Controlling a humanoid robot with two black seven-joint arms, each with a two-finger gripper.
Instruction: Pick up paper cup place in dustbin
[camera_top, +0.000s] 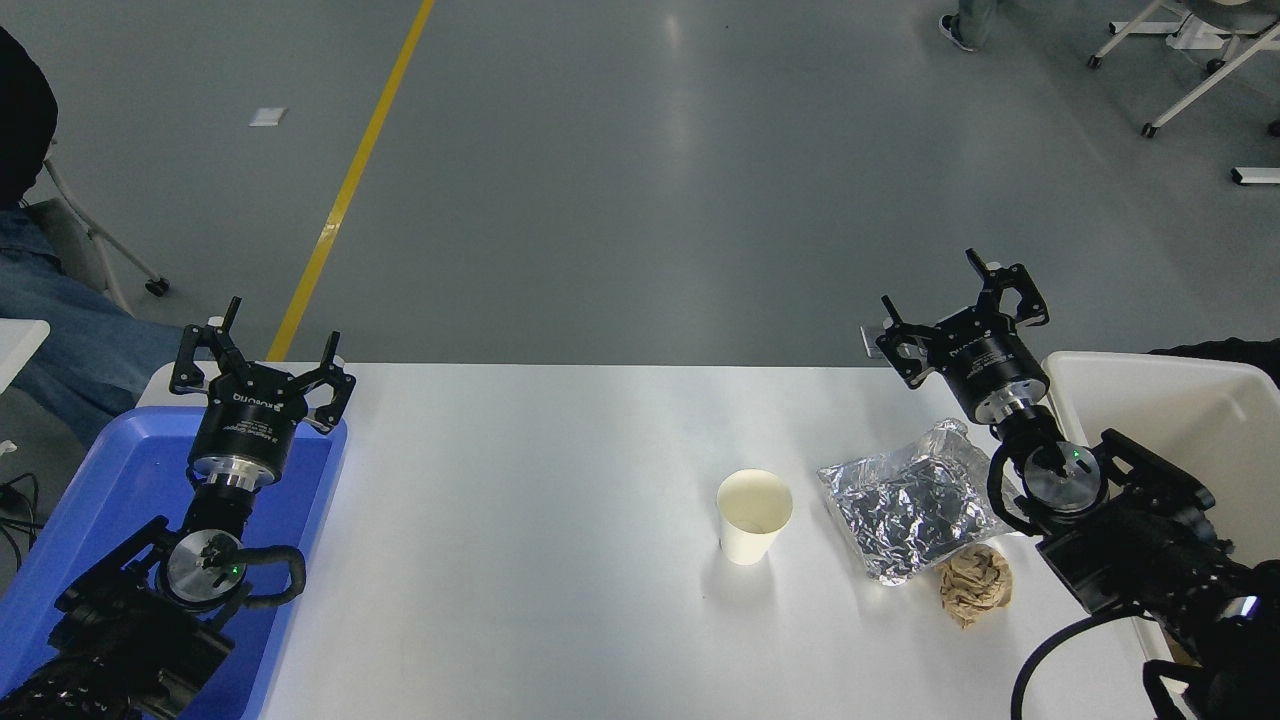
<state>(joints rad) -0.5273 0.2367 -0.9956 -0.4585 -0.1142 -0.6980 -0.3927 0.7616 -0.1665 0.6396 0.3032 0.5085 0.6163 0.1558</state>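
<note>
paper cup (754, 515): left clear | right: foil bag (908, 504), brown paper ball (974, 584)

Bright, even overhead light on my counter (520, 600) — a pale sheen streaks the grey floor (680, 180) beyond it. The foil (915, 505) glints hard; shadows beside it stay short, soft — focus crisp throughout.

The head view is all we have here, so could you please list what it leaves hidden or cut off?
- Dustbin: cut off by the right edge, and the right arm covers its near side; its contents cannot be seen.
- Blue tray: the left arm covers much of it, and the left edge crops it.
- Foil bag: what it holds is hidden.
- Paper cup: upright, its bottom not clearly visible.
- Person at top left: mostly out of frame.
</note>
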